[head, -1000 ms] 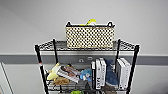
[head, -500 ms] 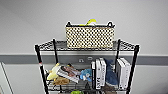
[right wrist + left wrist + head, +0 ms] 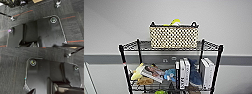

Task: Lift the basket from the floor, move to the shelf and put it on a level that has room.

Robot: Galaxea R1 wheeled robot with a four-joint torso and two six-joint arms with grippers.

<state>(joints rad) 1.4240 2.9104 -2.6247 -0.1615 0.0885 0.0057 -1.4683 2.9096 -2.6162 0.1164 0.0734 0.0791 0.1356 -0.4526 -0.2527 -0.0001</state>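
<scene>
Both wrist cams look down on the floor (image 3: 13,69), dark grey carpet tiles w/ faint reddish lines, and in each the robot's own dark plate takes up most of the frame; the state of the jaws on either arm can't be told from these views. In the right wrist view small castors (image 3: 58,3) stand on the carpet past the plate. In the head view the shelf (image 3: 170,67), a black wire rack w/ four posts, is the landmark. On its lower visible tier, nearest the camera, sit a row of upright books (image 3: 184,73) at the rack's centre-right, a blue item (image 3: 194,75) wedged among them, more white-spined vols (image 3: 206,72) by the right post, and toward the left post a magazine (image 3: 152,73) lying tilted amid yellow and blue soft bits (image 3: 137,73). Above, on the level (image 3: 134,45) capping the posts, the basket (image 3: 174,37) rests upright, cream chequered weave w/ dark rim and loop handles, roughly centred btwn the posts; something yellow (image 3: 174,22) pokes over its rim. Behind the rack: pale wall (image 3: 114,22) w/ a grey band (image 3: 104,59) and a small socket plate (image 3: 169,59).
</scene>
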